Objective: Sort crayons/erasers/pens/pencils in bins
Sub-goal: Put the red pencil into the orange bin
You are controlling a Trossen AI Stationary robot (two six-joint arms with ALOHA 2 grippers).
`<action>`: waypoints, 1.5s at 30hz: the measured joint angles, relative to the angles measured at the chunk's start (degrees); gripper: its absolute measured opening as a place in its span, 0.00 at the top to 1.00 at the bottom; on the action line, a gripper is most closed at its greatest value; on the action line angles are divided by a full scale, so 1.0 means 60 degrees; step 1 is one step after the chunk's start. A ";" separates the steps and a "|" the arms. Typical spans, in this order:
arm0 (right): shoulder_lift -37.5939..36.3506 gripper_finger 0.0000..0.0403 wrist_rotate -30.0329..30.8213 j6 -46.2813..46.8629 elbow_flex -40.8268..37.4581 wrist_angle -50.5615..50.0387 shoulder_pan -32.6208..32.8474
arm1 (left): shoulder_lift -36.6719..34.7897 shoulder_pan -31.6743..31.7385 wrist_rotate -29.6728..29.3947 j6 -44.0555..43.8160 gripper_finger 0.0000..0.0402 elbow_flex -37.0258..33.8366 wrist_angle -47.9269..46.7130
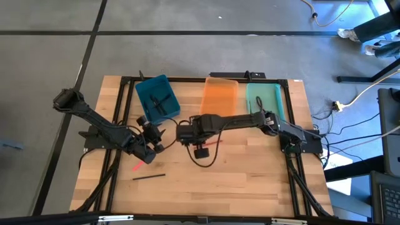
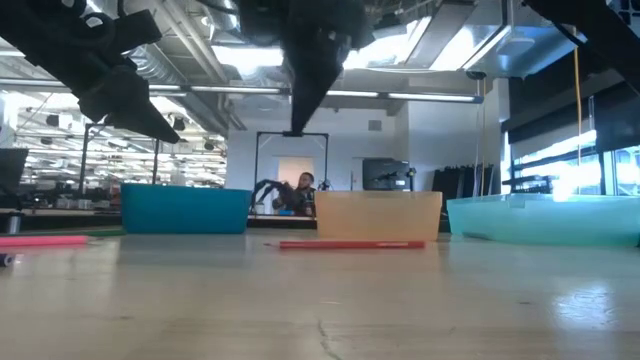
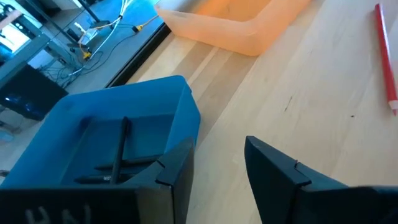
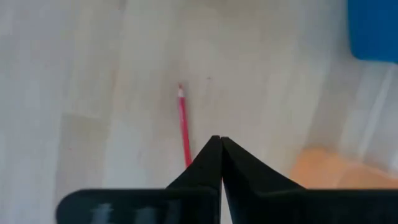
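Right wrist view: right gripper [image 4: 220, 142] closed, hiding red pencil's [image 4: 183, 124] end | left gripper [image 3: 217, 155] open

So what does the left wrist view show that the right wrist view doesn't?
Only the left wrist view shows inside the teal bin, where dark sticks lie, plus a larger part of the orange bin and the left gripper with its jaws apart.

Only the right wrist view shows the right gripper, jaws shut with nothing between them, above the table.

Both show the red pencil lying on the wood, and at least a corner of the teal and orange bins.
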 joint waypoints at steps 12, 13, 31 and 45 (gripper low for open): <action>0.0094 0.80 0.0395 0.0381 -0.2875 -0.0146 -0.0233 | 0.0000 -0.0040 0.0104 -0.0013 0.66 -0.0002 0.0004; 0.0094 0.77 0.0495 0.0379 -0.3173 -0.0061 -0.0236 | 0.0000 -0.0040 0.0106 -0.0019 0.66 0.0000 0.0004; -0.0015 0.89 -0.0296 -0.0296 -0.5118 0.1637 -0.0426 | 0.0000 -0.0029 -0.0018 -0.0033 0.66 -0.0001 0.0047; -0.0006 0.92 -0.0433 -0.0427 -0.5058 0.1623 -0.0579 | 0.0000 -0.0029 -0.0018 -0.0029 0.66 -0.0004 0.0047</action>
